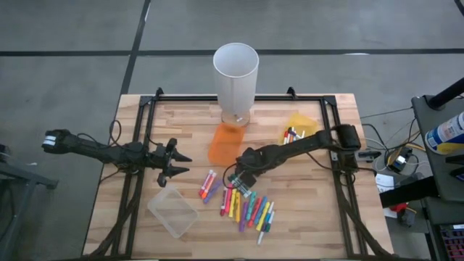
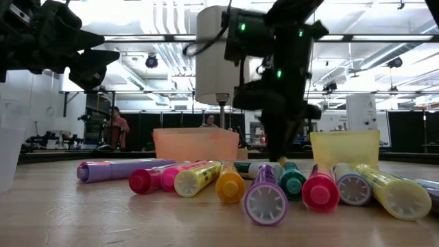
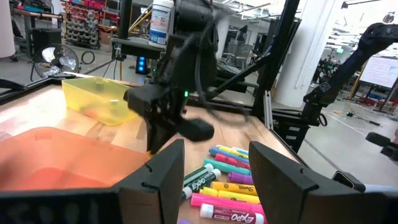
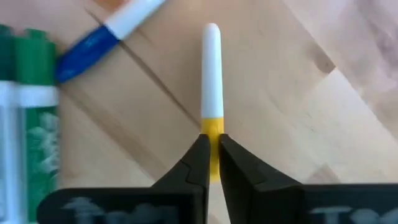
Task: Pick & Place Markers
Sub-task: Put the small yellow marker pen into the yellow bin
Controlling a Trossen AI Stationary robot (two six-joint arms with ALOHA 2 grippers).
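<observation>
Here, right gripper (image 4: 212, 163) pinched a yellow-capped white marker (image 4: 211, 81) on the wooden table (image 4: 298, 106); left gripper (image 3: 214, 171) hovered, fingers spread.

There are two robot arms over the wooden surface (image 1: 304, 217), and each arm has one claw, so two claws: the left claw (image 1: 181, 164) and the right claw (image 1: 237, 179). I count three small plastic bins: one orange bin (image 1: 225, 144), one yellow bin (image 1: 303, 125) and one clear bin (image 1: 173, 211), plus one tall white cylinder (image 1: 235, 72). The markers (image 1: 246, 206) lie in a heap of roughly fifteen to twenty, too crowded to count exactly, with a few more in the yellow bin.
</observation>
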